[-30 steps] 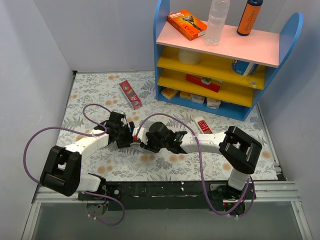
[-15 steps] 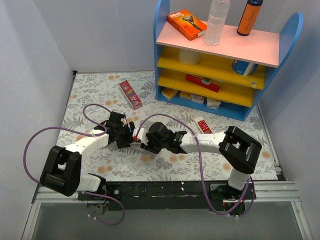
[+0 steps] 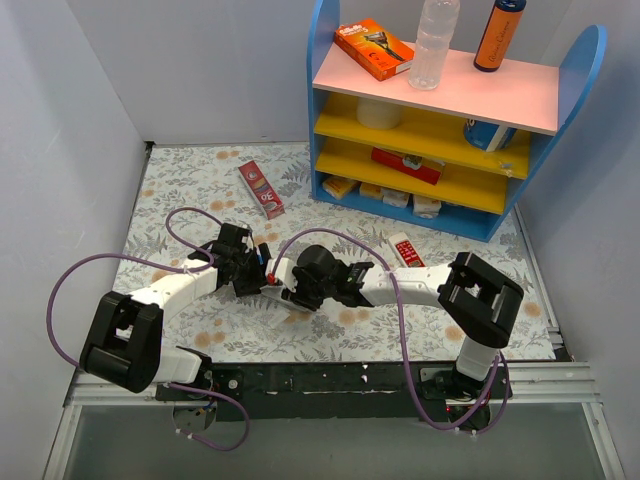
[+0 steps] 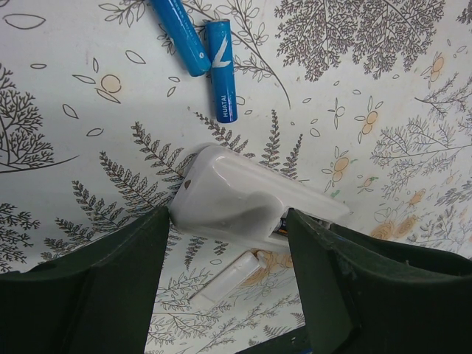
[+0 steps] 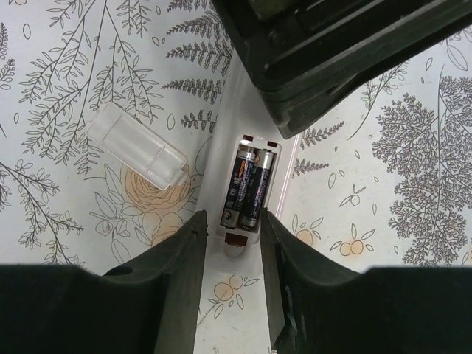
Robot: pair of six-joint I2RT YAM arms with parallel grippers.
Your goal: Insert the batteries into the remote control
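The white remote control (image 4: 247, 198) lies back-up on the flowered cloth. My left gripper (image 4: 228, 217) is open around its rounded end, with a finger on each side. The open compartment holds two dark batteries (image 5: 248, 188) side by side. My right gripper (image 5: 234, 221) hovers just over the compartment's near end, open by a narrow gap and holding nothing. In the top view the left gripper (image 3: 262, 275) and right gripper (image 3: 291, 290) meet near the table's middle.
The loose clear battery cover (image 5: 136, 147) lies left of the remote and also shows as a battery cover (image 4: 225, 279). Two blue batteries (image 4: 221, 70) rest beyond it. A red-faced remote (image 3: 407, 251), a red box (image 3: 262, 189) and the blue shelf unit (image 3: 450, 110) stand farther back.
My right gripper's jaws have spread slightly and its wrist has edged a little toward the near edge. The left gripper and the remote have stayed put.
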